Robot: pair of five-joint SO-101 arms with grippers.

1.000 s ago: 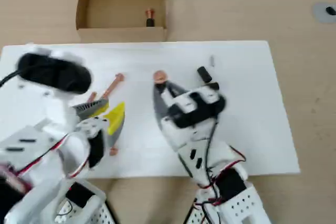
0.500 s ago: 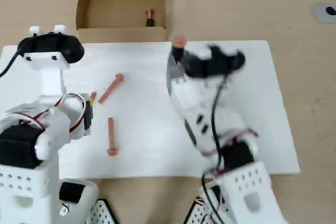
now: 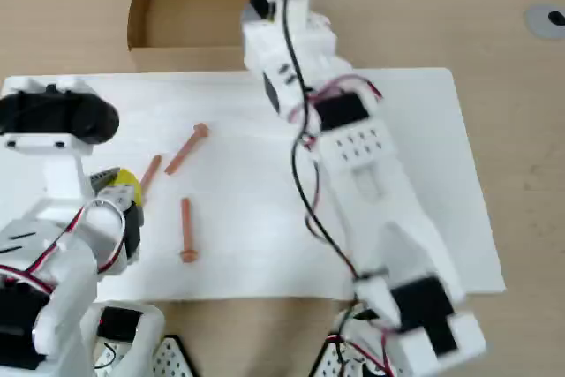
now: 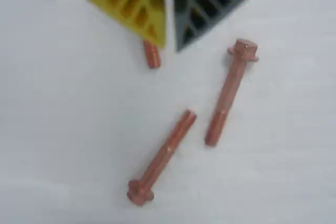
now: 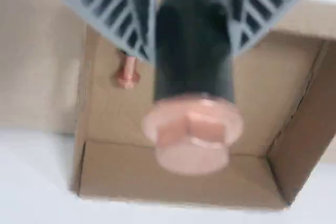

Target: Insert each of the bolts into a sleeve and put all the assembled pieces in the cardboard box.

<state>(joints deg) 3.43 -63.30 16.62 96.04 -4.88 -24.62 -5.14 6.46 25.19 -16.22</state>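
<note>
Right end effector [image 5: 190,45]: I see it clamped on the sleeve [image 5: 193,72] with its bolt [image 5: 191,132]; cardboard box [image 5: 173,184] beneath.
Left end effector [image 4: 169,38]: fingers nearly together, empty; loose bolts [image 4: 163,156] just beyond the tips.

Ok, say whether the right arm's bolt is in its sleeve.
In: the black sleeve covers the shank of the bolt, head poking out, between the fingers of the right gripper.

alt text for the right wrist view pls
The right gripper holds a black sleeve with a copper bolt in it above the open cardboard box. Another assembled piece lies inside the box near a wall.
</note>
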